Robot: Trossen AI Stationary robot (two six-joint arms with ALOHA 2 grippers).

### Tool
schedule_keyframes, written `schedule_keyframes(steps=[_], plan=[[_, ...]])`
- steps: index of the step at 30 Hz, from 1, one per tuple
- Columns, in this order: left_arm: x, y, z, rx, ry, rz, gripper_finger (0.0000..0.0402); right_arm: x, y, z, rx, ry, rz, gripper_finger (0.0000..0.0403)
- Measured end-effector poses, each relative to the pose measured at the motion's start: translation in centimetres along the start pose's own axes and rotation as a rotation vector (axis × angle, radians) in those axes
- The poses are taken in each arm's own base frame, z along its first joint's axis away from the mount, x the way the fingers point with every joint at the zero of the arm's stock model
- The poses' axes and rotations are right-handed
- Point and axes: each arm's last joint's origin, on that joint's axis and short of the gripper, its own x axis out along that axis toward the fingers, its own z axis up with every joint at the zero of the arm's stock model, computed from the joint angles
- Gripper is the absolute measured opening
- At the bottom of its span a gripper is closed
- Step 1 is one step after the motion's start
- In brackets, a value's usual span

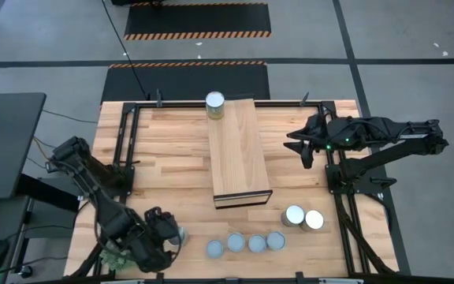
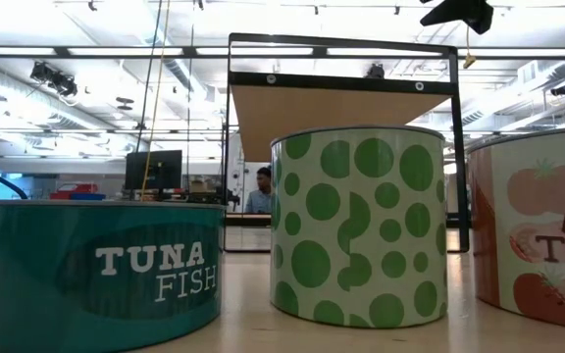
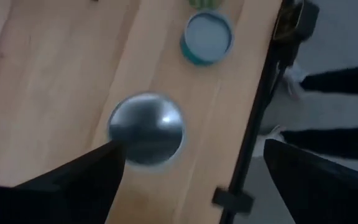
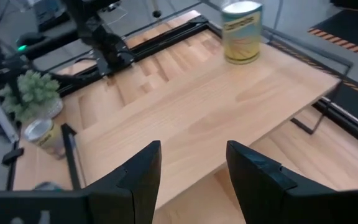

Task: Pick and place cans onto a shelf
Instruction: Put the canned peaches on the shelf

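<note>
Left gripper (image 3: 194, 168) stands wide open, holding nothing, over a dull silvery can (image 3: 146, 129). Right gripper (image 4: 192, 167) is part-open and empty beside the shelf (image 4: 216, 118). The low view shows labels, one on a teal tuna can (image 2: 101, 275).

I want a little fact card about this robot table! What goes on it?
shelf: long light-wood board in the middle of the butcher-block table
can on shelf: one yellow-labelled metal can at the far end
cans on table: four flat blue-grey tins in a row at the near edge, two bright silver cans to their right
left gripper: jaws open, over a shiny round can top near the table's corner
right gripper: beside the shelf, jaws empty
</note>
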Motion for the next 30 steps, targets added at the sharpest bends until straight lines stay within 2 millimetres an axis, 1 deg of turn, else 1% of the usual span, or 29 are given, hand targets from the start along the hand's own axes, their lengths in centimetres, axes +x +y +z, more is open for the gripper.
schedule_keyframes(steps=[4,7,13,16,23,26,30], plan=[[2.0,-0.2,0.3,-0.059,0.012,0.053,0.0387,0.0,0.1,-0.1,-0.024,0.020,0.043,0.0190],[3.0,-0.1,0.1,-0.040,0.038,0.101,0.0387,0.0,0.2,-0.1,-0.043,0.026,0.057,0.0190],[3.3,-0.2,-0.2,0.018,0.011,0.125,0.0387,0.0,0.2,0.0,-0.060,0.018,0.062,0.0190],[3.1,0.1,-0.5,0.050,-0.007,0.177,0.0387,0.0,0.3,0.2,-0.057,0.002,0.069,0.0190],[3.1,-0.1,-1.4,0.080,-0.025,0.186,0.0387,0.0,0.4,0.4,-0.056,-0.021,0.079,0.0190],[3.7,0.4,-1.8,0.041,-0.016,0.210,0.0387,0.0,0.4,0.4,-0.056,-0.021,0.079,0.0190],[4.0,0.3,-1.8,0.018,-0.027,0.191,0.0387,0.0,0.4,0.4,-0.058,-0.021,0.079,0.0190]])
